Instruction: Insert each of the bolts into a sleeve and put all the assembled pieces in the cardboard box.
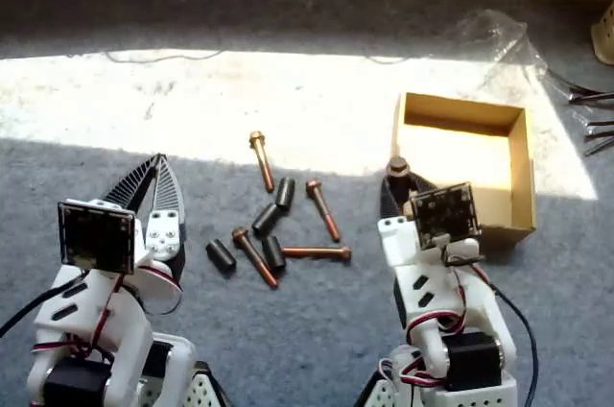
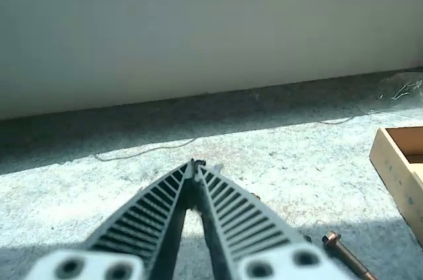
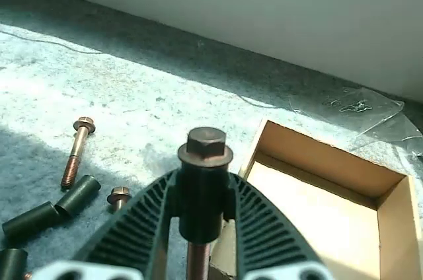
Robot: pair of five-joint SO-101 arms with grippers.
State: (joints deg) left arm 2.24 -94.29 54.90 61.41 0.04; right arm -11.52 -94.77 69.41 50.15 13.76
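- Letting go now is what worries me: the cardboard box [image 3: 324, 151] lies just beyond the right jaws, not under them, so I judge the piece would hit the table [image 1: 317, 330] or clip the near wall.
- Tipping is the other risk. The bolt [image 3: 205, 146] stands upright, head resting above the sleeve [image 3: 201, 207], and a hard tilt could slide it out.
- Right jaws are clamped around that sleeve, with the shank showing below.
- Left jaws are closed on nothing, tips together, with the loose bolts [image 1: 254, 255] and loose sleeves [image 1: 273, 251] lying between the two jaws.
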